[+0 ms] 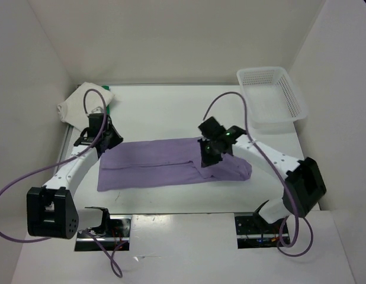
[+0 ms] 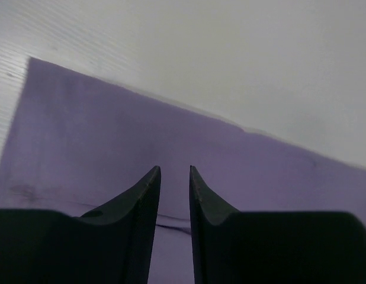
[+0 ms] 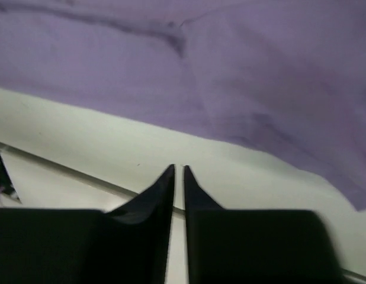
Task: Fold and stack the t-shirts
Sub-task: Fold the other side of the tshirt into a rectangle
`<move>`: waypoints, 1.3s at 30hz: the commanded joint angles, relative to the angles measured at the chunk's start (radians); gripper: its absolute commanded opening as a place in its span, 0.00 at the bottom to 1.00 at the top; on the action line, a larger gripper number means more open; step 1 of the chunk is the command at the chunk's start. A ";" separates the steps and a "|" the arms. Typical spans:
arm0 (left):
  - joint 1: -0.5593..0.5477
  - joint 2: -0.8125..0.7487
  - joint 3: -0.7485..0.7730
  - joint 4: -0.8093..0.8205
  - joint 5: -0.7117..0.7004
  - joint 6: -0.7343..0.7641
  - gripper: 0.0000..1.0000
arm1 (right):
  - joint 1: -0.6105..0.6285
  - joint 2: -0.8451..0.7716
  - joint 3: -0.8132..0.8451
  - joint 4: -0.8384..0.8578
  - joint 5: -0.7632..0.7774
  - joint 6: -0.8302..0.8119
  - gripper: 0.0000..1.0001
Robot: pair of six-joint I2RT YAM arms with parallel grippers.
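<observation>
Lavender t-shirt lies flat mid-table, folded into a long band running left to right, with its right end bunched thicker. Cream t-shirt lies folded in the far left corner. A sliver of green t-shirt shows at its far edge, touching it. White mesh basket stands in the far right corner, well apart from the cloth.

Left gripper hangs over the band's left end. On its wrist view I see the fingers a little apart, with purple cloth showing through the gap and nothing pinched.

Right gripper hangs over the band's right part. Its fingers are drawn close with only a thin slit between them, gripping nothing. The tips point at bare table just beside the shirt's edge.
</observation>
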 commanded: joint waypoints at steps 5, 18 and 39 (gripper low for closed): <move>-0.138 -0.008 -0.067 0.062 0.059 -0.075 0.33 | 0.086 0.109 -0.045 0.103 0.089 0.058 0.42; -0.149 -0.021 -0.111 0.071 0.068 -0.086 0.32 | 0.086 0.246 -0.090 0.164 0.087 0.058 0.41; -0.149 0.024 0.034 0.040 0.058 -0.022 0.32 | -0.006 0.102 0.007 0.070 -0.259 -0.103 0.00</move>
